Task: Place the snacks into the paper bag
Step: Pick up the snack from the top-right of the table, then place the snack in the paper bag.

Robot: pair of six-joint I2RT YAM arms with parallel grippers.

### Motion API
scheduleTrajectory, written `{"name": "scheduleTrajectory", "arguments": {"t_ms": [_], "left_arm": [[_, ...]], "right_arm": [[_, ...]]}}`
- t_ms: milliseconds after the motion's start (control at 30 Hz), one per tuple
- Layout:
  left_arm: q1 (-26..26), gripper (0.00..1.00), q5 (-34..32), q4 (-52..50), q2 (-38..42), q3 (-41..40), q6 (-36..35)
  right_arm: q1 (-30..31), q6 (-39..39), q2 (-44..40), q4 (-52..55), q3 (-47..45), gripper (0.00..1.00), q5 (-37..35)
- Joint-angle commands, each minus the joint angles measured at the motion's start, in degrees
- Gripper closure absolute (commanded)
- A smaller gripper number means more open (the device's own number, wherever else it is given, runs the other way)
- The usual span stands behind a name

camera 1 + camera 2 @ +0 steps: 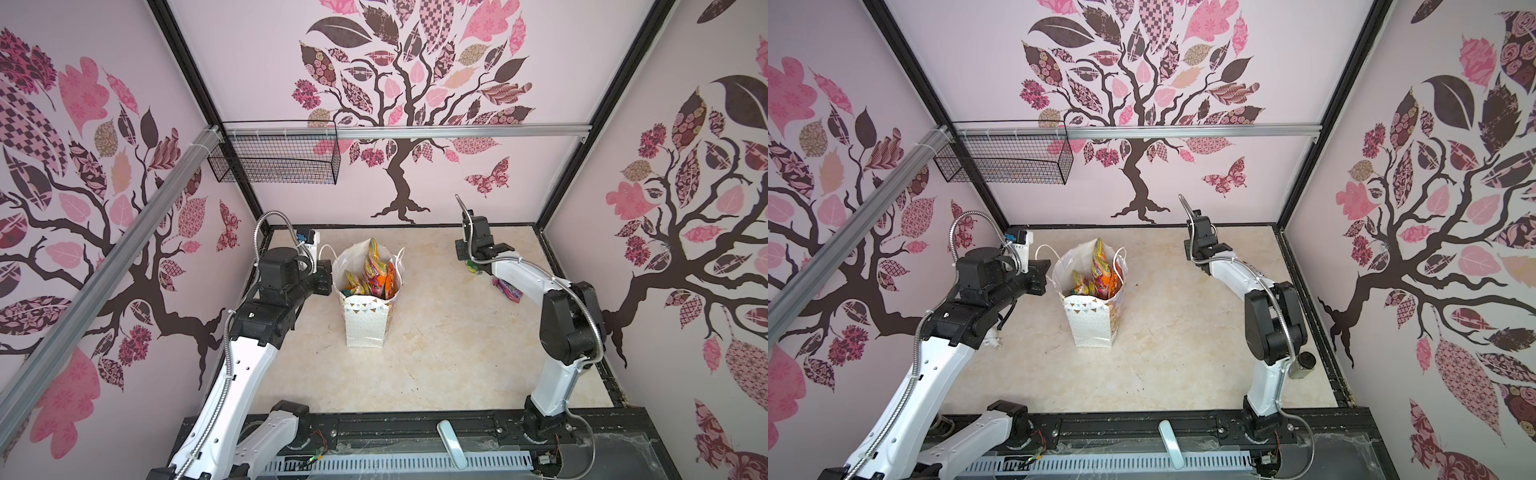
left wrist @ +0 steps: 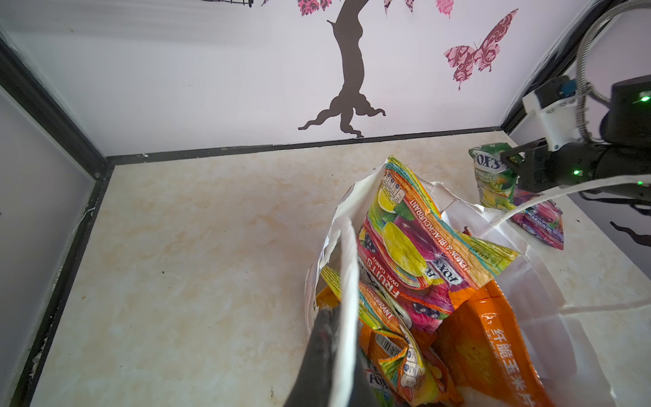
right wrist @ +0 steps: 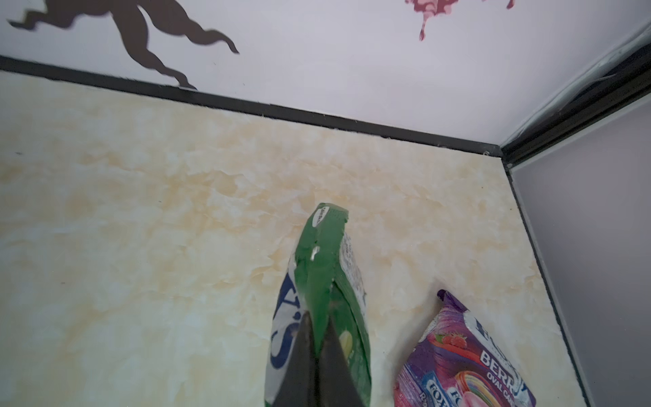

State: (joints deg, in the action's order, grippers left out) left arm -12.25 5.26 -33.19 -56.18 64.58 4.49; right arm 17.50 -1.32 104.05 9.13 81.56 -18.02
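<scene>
— What hangs at the far left?
— A black wire basket point(image 1: 274, 156), hooked on the aluminium rail point(image 1: 457, 132) that runs across the far wall.
— And behind it?
— A tree decal point(image 1: 399, 178), with a butterfly decal point(image 1: 487, 176) to the right of its trunk. Below them lies the beige marbled counter point(image 1: 436, 332).

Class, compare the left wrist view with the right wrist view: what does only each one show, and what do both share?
Only the left wrist view shows the paper bag with pouches inside and the left fingers shut on its rim. Only the right wrist view shows the right fingers pinching the green pouch up close, and "BERR" lettering on the purple pouch. Both share those two pouches, the table and the back wall.
</scene>
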Motion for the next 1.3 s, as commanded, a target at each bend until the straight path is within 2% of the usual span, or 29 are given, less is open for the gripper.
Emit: {"name": "scheduleTrajectory", "arguments": {"t_ms": [0, 233, 433, 600, 833, 1000, 1067, 1267], "left_arm": [[0.4, 1.0, -0.2, 1.8, 0.8, -0.9, -0.3], [0.4, 1.0, -0.7, 1.6, 0.6, -0.8, -0.2], [0.3, 1.0, -1.0, 1.5, 0.6, -0.6, -0.2], [0.4, 1.0, -0.9, 1.6, 0.7, -0.6, -0.2], [0.4, 1.0, -0.7, 1.5, 0.5, -0.5, -0.1], [0.4, 1.0, -0.6, 1.5, 0.5, -0.6, -0.1], [0.4, 1.0, -0.6, 1.5, 0.6, -0.5, -0.1], [0.4, 1.0, -0.9, 1.5, 0.6, -0.6, -0.2]], "right_arm": [[-0.3, 3.1, -8.0, -0.7, -0.6, 1.0, 6.3], [-0.3, 6.8, -17.7, -1.0, -0.5, 1.0, 17.3], [-0.3, 11.4, -23.6, -1.7, 1.3, 1.0, 30.2], [-0.2, 17.7, -27.9, -7.2, 2.0, 1.0, 42.6], [2.1, 25.9, -30.5, -16.3, 3.5, 1.0, 54.8], [4.8, 31.8, -27.9, -20.9, 7.2, 1.0, 63.0], [7.0, 32.8, -26.9, -22.2, 8.1, 1.0, 63.1], [15.2, 28.2, -25.1, -18.6, 11.7, 1.0, 60.6]]}}
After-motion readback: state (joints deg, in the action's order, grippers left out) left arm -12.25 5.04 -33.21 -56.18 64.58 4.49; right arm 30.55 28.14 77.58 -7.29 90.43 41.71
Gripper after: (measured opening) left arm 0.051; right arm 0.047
